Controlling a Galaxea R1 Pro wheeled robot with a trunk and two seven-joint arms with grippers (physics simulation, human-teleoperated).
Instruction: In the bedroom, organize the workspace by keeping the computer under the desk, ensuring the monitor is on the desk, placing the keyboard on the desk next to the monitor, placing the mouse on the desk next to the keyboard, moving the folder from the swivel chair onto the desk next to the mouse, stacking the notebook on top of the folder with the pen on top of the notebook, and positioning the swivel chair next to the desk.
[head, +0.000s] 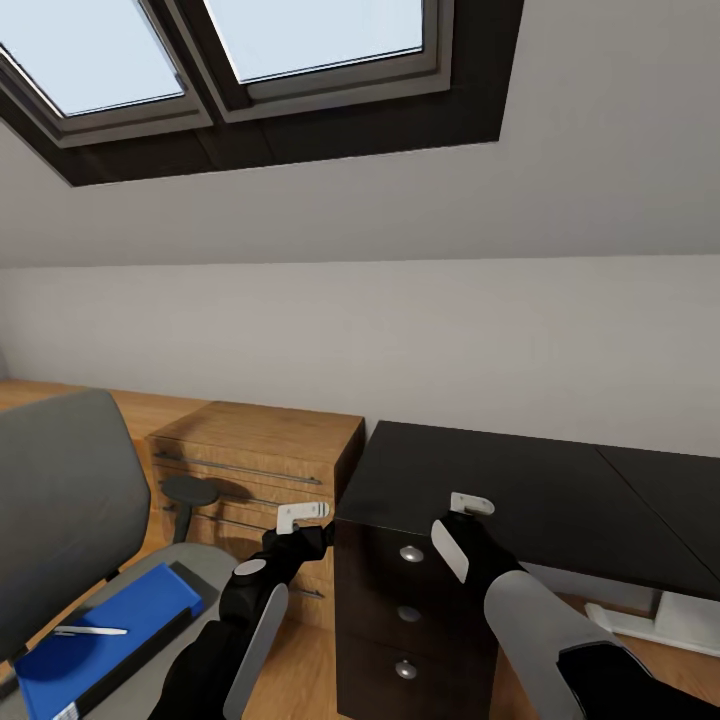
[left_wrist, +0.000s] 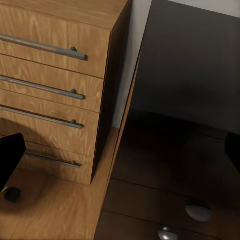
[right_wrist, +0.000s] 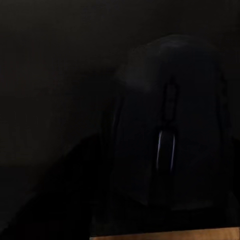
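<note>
On glossy black desk (head: 560, 490), rounded black mouse (right_wrist: 170, 125), flat blue folder (head: 105, 630) on chair seat

Blue folder (head: 100, 625), glossy black desk (head: 520, 495)

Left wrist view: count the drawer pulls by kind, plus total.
Long grey metal bar handles on the light wooden drawer chest: 4
Round silver knobs on the dark desk drawer unit: 2
Total: 6
</note>
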